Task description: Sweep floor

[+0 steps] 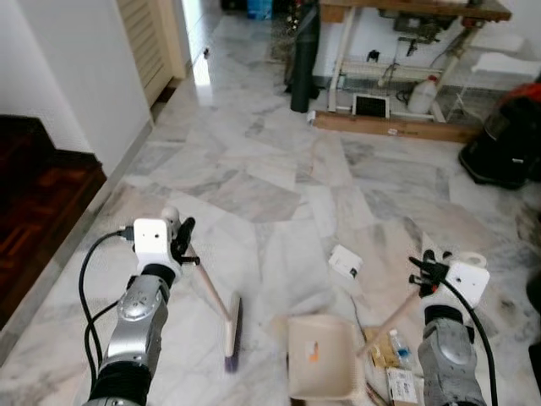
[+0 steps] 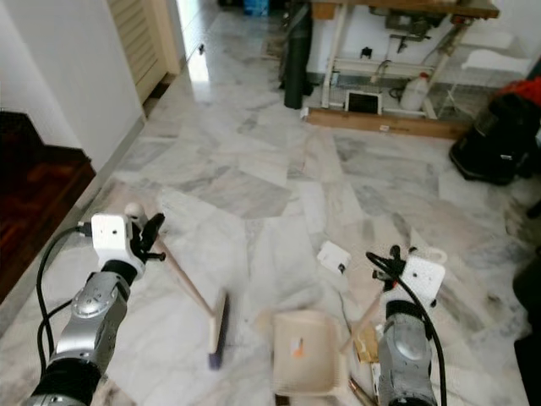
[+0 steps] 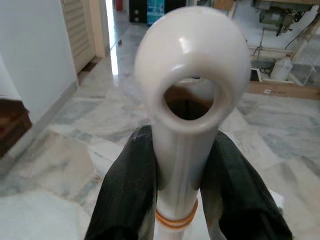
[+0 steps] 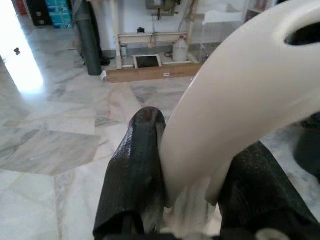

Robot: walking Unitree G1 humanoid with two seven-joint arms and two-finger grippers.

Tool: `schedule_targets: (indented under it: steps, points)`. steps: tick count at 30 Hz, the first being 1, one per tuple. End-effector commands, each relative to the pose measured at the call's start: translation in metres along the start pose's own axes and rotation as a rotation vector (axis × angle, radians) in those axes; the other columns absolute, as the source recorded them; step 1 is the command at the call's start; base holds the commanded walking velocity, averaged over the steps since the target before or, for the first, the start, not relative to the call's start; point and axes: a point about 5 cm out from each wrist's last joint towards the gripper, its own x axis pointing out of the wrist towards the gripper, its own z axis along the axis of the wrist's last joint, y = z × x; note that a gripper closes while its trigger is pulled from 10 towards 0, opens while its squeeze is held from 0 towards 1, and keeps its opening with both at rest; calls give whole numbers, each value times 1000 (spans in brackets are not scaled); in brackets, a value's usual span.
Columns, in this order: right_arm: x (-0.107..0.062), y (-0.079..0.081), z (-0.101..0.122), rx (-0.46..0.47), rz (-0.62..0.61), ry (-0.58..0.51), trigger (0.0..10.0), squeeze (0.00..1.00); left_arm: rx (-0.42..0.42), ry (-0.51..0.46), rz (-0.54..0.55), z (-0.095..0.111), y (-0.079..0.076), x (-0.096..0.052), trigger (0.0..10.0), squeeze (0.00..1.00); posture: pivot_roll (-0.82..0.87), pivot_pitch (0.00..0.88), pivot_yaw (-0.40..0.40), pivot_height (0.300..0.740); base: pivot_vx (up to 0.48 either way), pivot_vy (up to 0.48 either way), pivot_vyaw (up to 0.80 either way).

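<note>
My left gripper (image 1: 181,241) is shut on the cream handle (image 3: 192,95) of a small broom; its brush head (image 1: 232,334) rests on the marble floor ahead of me. My right gripper (image 1: 423,272) is shut on the cream handle (image 4: 240,105) of a dustpan (image 1: 319,355), whose tray lies flat on the floor to the right of the brush head, with a small orange scrap inside. A white card (image 1: 346,260) lies on the floor just beyond the pan. Several small packets and papers (image 1: 396,365) lie to the right of the pan.
A white wall and wooden step (image 1: 42,194) run along the left. A workbench with a black roll (image 1: 304,59), a white jug (image 1: 423,95) and a long wooden board (image 1: 393,127) stand at the back. A black bag (image 1: 503,144) sits at the right.
</note>
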Motion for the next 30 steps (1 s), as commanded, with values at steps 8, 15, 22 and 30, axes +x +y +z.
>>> schedule_targets:
  steps: [8, 15, 22, 30]
  points:
    - [0, -10, 7, 12, -39, -35, 10000, 0, 0, -44, -12, 10, -2, 3, 10000, 0, -88, 81, -14, 740, 0, 0, 0]
    - [6, 8, 10, 167, 30, -21, 10000, 0, -2, -43, -14, 9, -4, 3, 10000, 0, -83, 83, -16, 740, 0, 0, 0]
    - [7, 3, 13, 191, 17, -32, 10000, 0, -3, -44, -10, 10, -4, 4, 10000, 0, -86, 78, -18, 740, 0, 0, 0]
    - [14, -24, 38, 120, -82, -148, 10000, 0, -11, -46, -15, 10, -6, 5, 10000, 0, -99, 77, -18, 740, 0, 0, 0]
